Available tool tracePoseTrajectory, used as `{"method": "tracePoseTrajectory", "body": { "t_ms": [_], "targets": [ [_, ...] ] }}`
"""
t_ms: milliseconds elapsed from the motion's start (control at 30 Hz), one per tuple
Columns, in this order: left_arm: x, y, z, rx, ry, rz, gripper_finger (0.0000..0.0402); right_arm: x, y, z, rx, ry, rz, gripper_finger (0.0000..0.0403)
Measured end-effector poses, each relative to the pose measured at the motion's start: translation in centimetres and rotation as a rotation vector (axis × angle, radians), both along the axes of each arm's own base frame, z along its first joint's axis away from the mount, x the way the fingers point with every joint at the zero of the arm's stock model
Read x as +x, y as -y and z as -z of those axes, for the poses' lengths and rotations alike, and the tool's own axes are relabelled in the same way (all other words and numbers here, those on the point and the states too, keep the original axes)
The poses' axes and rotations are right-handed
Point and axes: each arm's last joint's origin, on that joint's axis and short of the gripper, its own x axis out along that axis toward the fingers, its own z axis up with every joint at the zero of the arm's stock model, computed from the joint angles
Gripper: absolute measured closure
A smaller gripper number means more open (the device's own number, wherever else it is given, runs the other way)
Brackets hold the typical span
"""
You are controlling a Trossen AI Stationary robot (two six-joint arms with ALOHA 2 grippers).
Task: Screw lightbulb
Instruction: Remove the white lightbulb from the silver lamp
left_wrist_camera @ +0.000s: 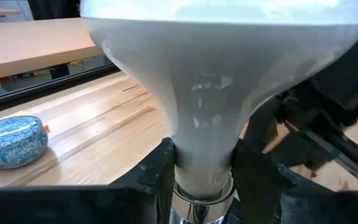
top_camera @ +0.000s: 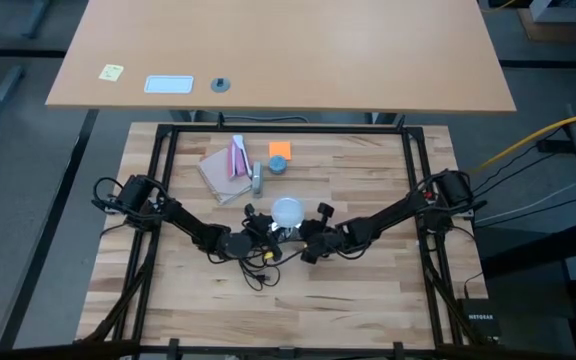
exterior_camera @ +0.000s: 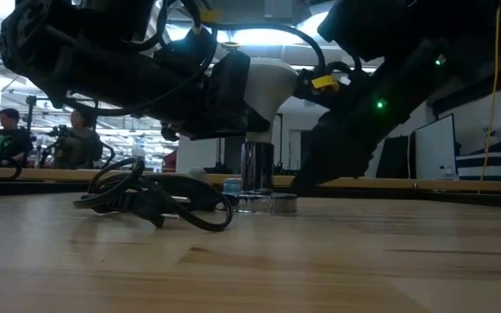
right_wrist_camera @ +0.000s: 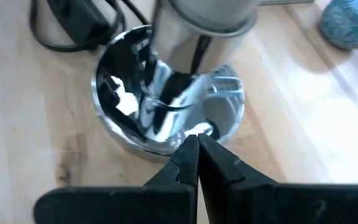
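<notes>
Coiled black cord (exterior_camera: 159, 198) lies nearest on the wooden table (top_camera: 368, 270), just left of the shiny socket (right_wrist_camera: 166, 118) standing at the table's middle. Both arms reach inward from the table's left and right edges, elbows low, and meet over that socket. Left gripper (left_wrist_camera: 201, 180) has its two fingers (left_wrist_camera: 160, 171) clamped on the pale neck of the lightbulb (left_wrist_camera: 216, 81), holding it upright, globe up, with the silver screw base pointing down into the socket's mouth. Right gripper (right_wrist_camera: 196, 144) has its fingers pressed together with nothing between them, tips resting at the socket's rim. Farther off, a blue patterned round piece (left_wrist_camera: 11, 142) sits on the table, and an orange note (top_camera: 280, 149) lies beyond it.
</notes>
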Motion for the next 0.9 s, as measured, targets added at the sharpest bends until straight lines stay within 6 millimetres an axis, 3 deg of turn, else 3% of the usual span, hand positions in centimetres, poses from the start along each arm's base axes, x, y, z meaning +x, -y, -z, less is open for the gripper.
{"method": "tracePoseTrajectory", "body": {
  "t_ms": [267, 600, 900],
  "targets": [
    [0.2, 0.2, 0.0, -0.023, -0.002, 0.094, 0.0280, -0.5, 0.4, -0.4, -0.068, -0.019, 0.067, 0.0393],
    [0.2, 0.4, -0.1, -0.039, -0.001, 0.154, 0.0276, -0.3, 2.6, -0.1, -0.045, -0.087, 0.073, 0.0393],
    [0.3, 0.2, 0.0, -0.039, -0.007, 0.155, 0.0275, 0.1, 1.6, 0.9, 0.027, -0.086, -0.009, 0.0393]
  ]
}}
